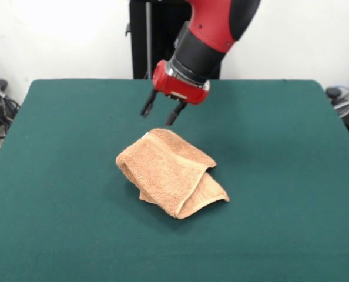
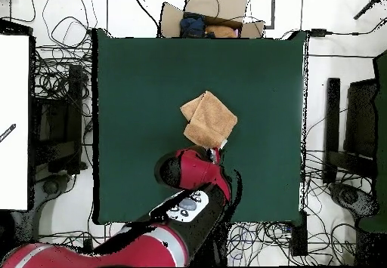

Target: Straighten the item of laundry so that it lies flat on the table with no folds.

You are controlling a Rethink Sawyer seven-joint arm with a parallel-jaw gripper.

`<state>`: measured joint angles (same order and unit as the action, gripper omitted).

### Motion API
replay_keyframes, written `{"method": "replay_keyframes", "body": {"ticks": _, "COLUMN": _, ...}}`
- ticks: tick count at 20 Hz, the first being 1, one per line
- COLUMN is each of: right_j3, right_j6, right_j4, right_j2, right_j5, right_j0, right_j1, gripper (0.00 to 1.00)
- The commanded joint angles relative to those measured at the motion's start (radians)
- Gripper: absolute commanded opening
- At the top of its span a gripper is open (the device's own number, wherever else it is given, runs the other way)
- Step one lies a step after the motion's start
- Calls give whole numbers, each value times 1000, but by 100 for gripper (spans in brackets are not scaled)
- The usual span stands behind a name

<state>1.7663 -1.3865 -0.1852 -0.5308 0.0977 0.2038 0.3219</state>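
The item of laundry (image 1: pixel 168 170) is a peach-orange terry towel lying folded over itself in a thick bundle near the middle of the table (image 1: pixel 280 147). A lower layer sticks out at its front right corner. My gripper (image 1: pixel 161 110) hangs just above and behind the towel's far edge. Its two black fingers are spread open with nothing between them, clear of the cloth. From overhead the towel (image 2: pixel 209 119) shows as a folded, tilted rectangle on the green table (image 2: pixel 136 91). The red arm (image 2: pixel 193 170) reaches up to its near edge and covers the gripper.
A cardboard box (image 2: pixel 212 12) with clutter sits just past the table's far edge in the overhead view. Cables and dark equipment (image 2: pixel 57 121) line both long sides. A white surface (image 2: pixel 13 121) lies at the far left.
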Motion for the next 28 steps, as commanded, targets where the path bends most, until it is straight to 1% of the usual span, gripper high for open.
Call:
{"method": "replay_keyframes", "body": {"ticks": 1, "right_j3": 42, "right_j6": -289, "right_j4": -78, "right_j2": 136, "right_j5": 100, "right_j0": 42, "right_j1": -2, "gripper": 100}}
{"method": "replay_keyframes", "body": {"ticks": 5, "right_j3": 56, "right_j6": -294, "right_j4": -93, "right_j2": 127, "right_j5": 82, "right_j0": 61, "right_j1": -10, "gripper": 100}}
{"method": "replay_keyframes", "body": {"ticks": 8, "right_j3": 58, "right_j6": -304, "right_j4": -109, "right_j2": 126, "right_j5": 40, "right_j0": 72, "right_j1": -36, "gripper": 100}}
{"method": "replay_keyframes", "body": {"ticks": 14, "right_j3": 43, "right_j6": -304, "right_j4": -131, "right_j2": 113, "right_j5": 10, "right_j0": 87, "right_j1": -74, "gripper": 100}}
{"method": "replay_keyframes", "body": {"ticks": 18, "right_j3": 30, "right_j6": -314, "right_j4": -152, "right_j2": 100, "right_j5": -29, "right_j0": 106, "right_j1": -120, "gripper": 100}}
{"method": "replay_keyframes", "body": {"ticks": 23, "right_j3": 17, "right_j6": -319, "right_j4": -171, "right_j2": 100, "right_j5": -84, "right_j0": 109, "right_j1": -168, "gripper": 100}}
{"method": "replay_keyframes", "body": {"ticks": 28, "right_j3": 10, "right_j6": -304, "right_j4": -178, "right_j2": 97, "right_j5": -115, "right_j0": 101, "right_j1": -189, "gripper": 100}}
